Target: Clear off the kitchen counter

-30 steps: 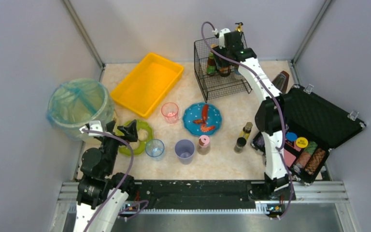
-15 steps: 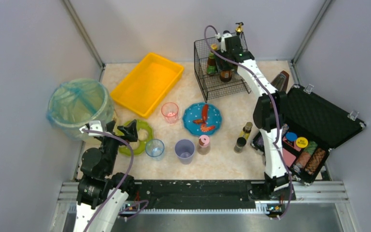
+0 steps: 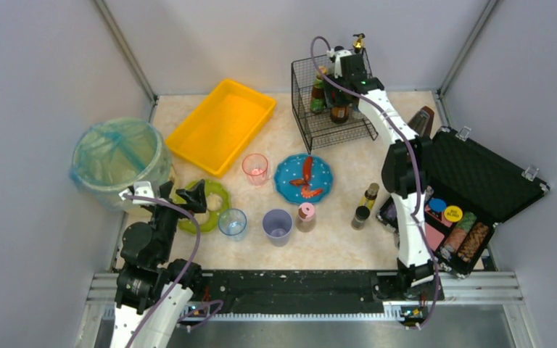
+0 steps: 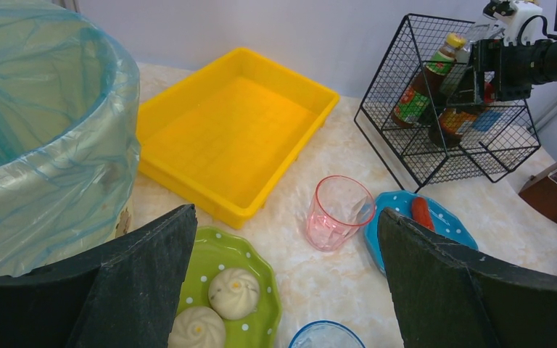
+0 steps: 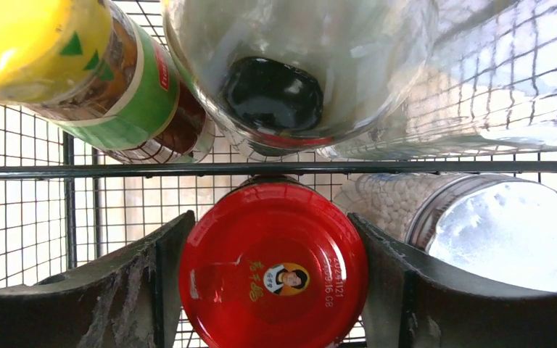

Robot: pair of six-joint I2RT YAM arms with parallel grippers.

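The kitchen counter [image 3: 333, 246] holds a green plate [image 3: 218, 210] with buns [image 4: 233, 292], a blue plate [image 3: 294, 168] with sausages, a pink cup [image 3: 255, 168], a blue cup [image 3: 232, 222], a purple cup [image 3: 278, 226], a pink-lidded pot [image 3: 305, 216] and two small bottles [image 3: 365, 205]. My left gripper [image 3: 201, 194] hangs open and empty over the green plate's edge; it also shows in the left wrist view [image 4: 286, 214]. My right gripper [image 3: 344, 80] reaches into the wire rack [image 3: 304, 109] and is open around a red-lidded jar [image 5: 273, 264] among other bottles.
A yellow tray [image 3: 221, 125] lies at the back left. A bin [image 3: 116, 159] lined with a blue bag stands at the left wall. An open black case [image 3: 479, 196] with items sits at the right, with a brown box [image 3: 423, 122] behind it.
My right gripper has moved down over the wire rack, and the jar now shows in the rack below it. The left arm has not moved.
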